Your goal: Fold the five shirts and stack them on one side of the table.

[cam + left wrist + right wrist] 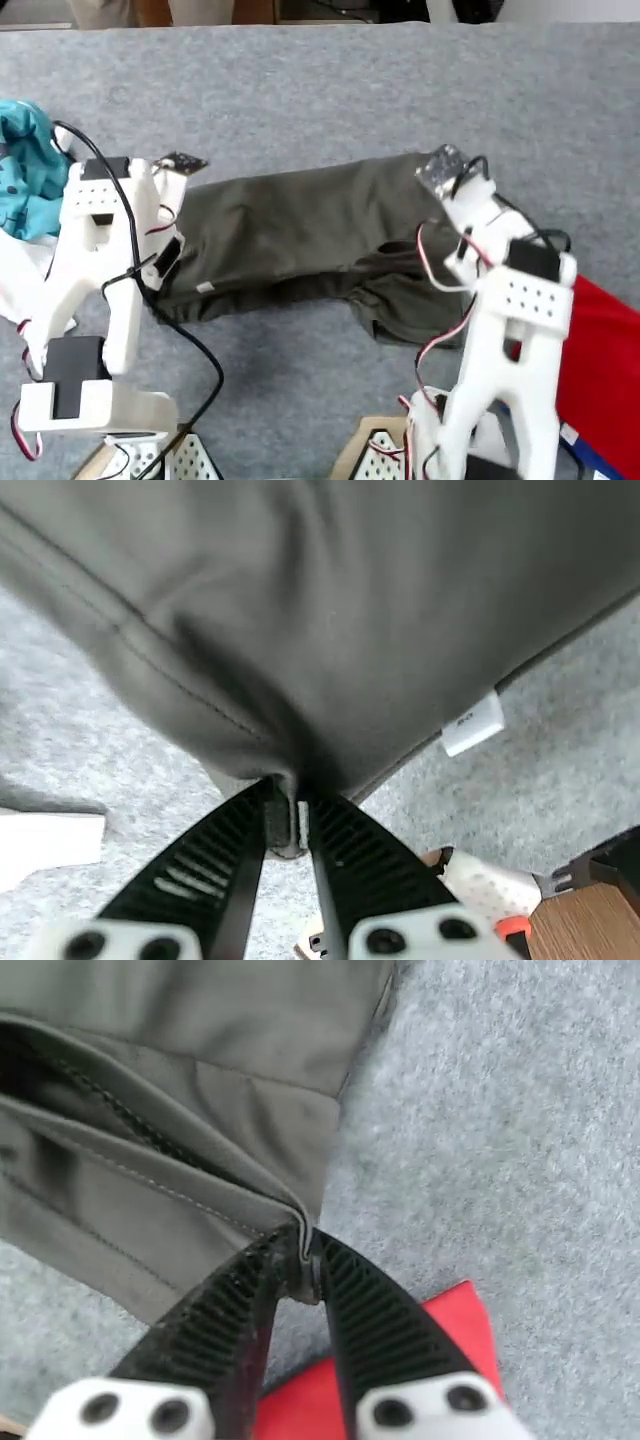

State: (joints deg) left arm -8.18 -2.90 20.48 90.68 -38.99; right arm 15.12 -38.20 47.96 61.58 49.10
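Left gripper (pixel 292 815): jaws almost together, pinching a bunched edge of the olive shirt (pixel 320 610). The fold of cloth sits between the ribbed fingers (pixel 225 855). A white label (pixel 472 723) sticks out from the shirt's hem near the pinch. The grey table (pixel 90 750) is underneath.

Right gripper (pixel 303 1260): jaws narrow, clamped on a seamed corner of the same shirt. Layered hems spread away from the pinch. A red shirt (pixel 468 1312) lies on the table just beside the fingers.

High view: the olive shirt lies stretched across the middle of the table between the two arms, with the left gripper at one end and the right gripper at the other. Its near edge is rumpled, with a bunched fold toward the right arm. The right held end is clear of the table; I cannot tell whether the left one is.

A teal shirt (pixel 25 180) lies crumpled at the table's left edge, beside the left arm and apart from the olive shirt. The red shirt lies at the right edge, partly hidden by the right arm. It is near the olive shirt, but I cannot tell whether they touch.
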